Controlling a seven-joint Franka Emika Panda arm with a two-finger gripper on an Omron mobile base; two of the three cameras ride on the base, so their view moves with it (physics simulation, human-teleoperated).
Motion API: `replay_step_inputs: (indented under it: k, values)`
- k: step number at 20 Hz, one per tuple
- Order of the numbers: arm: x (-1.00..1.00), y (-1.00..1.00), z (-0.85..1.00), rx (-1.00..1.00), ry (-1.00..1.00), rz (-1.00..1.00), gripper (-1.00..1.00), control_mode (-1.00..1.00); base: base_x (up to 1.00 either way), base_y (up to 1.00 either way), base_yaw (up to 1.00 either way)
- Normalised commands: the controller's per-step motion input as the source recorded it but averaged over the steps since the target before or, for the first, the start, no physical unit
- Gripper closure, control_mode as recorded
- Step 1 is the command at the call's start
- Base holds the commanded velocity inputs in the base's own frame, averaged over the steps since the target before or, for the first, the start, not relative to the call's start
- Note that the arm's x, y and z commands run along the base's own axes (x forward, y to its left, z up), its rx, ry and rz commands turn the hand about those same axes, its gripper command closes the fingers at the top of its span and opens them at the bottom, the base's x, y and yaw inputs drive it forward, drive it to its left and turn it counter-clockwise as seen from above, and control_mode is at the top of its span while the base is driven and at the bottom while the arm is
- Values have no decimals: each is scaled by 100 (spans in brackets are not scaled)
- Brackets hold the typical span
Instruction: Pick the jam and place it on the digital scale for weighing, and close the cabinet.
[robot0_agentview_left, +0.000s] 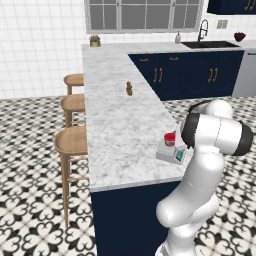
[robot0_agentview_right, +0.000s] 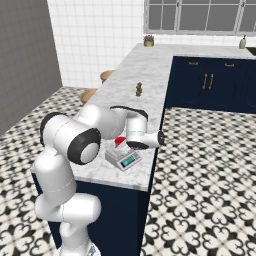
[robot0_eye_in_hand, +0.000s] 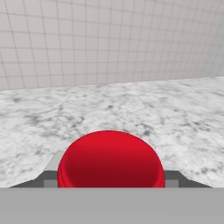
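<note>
The jam (robot0_agentview_left: 170, 138) is a small jar with a red lid standing on the digital scale (robot0_agentview_left: 165, 153), a light grey wedge with a teal display near the counter's right edge. The right base view has the jam (robot0_agentview_right: 120, 141) on the scale (robot0_agentview_right: 119, 160), with my gripper (robot0_agentview_right: 131, 139) right beside it. The arm hides the fingers, so whether they touch the jar cannot be told. The hand view looks across the marble, with the red lid (robot0_eye_in_hand: 111, 159) close at the bottom and my grey fingers either side. The cabinet is out of the hand view.
The marble counter (robot0_agentview_left: 117, 125) runs back toward a window wall. A small brown figure (robot0_agentview_left: 129, 88) stands mid-counter and a potted plant (robot0_agentview_left: 95, 41) at the far end. Wooden stools (robot0_agentview_left: 72, 140) line the left side. Low navy cabinets (robot0_agentview_left: 185, 75) and a sink (robot0_agentview_left: 207, 44) are at the back right.
</note>
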Motion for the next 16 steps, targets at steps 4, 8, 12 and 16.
replay_step_inputs:
  k: [4, 8, 12, 16]
  values:
    - [-2, 1, 0, 0, -6, 0, -100, -100, 0, 0, 0]
    - [-2, 0, 0, 0, -5, 0, -100, -100, 0, 0, 0]
    - [-12, 0, 0, 0, -5, 0, -100, -100, 0, 0, 0]
    - [-24, 7, 0, 0, -7, 0, -100, -100, 0, 0, 0]
